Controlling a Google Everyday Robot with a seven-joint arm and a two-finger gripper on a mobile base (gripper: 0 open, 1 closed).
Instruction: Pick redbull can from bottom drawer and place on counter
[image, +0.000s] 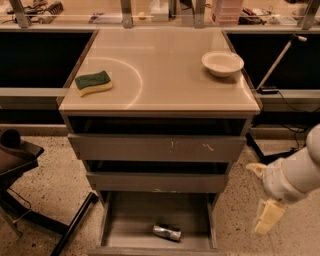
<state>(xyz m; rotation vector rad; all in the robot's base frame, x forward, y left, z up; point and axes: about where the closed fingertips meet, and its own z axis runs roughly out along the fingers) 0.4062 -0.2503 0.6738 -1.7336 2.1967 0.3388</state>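
Note:
The redbull can (167, 231) lies on its side in the open bottom drawer (131, 219), near the drawer's front and a little right of middle. The counter (165, 70) is the beige top above the three drawers. My gripper (259, 200) hangs on its white arm to the right of the cabinet, at the height of the lower drawers and outside them. Its two pale fingers stand apart and hold nothing. It is well to the right of the can and higher than it.
A green sponge (93, 82) lies at the counter's left and a white bowl (222, 63) at its back right. The two upper drawers are slightly pulled out. A black stand (22, 167) is on the floor at left, and a pole with cables (276, 62) at right.

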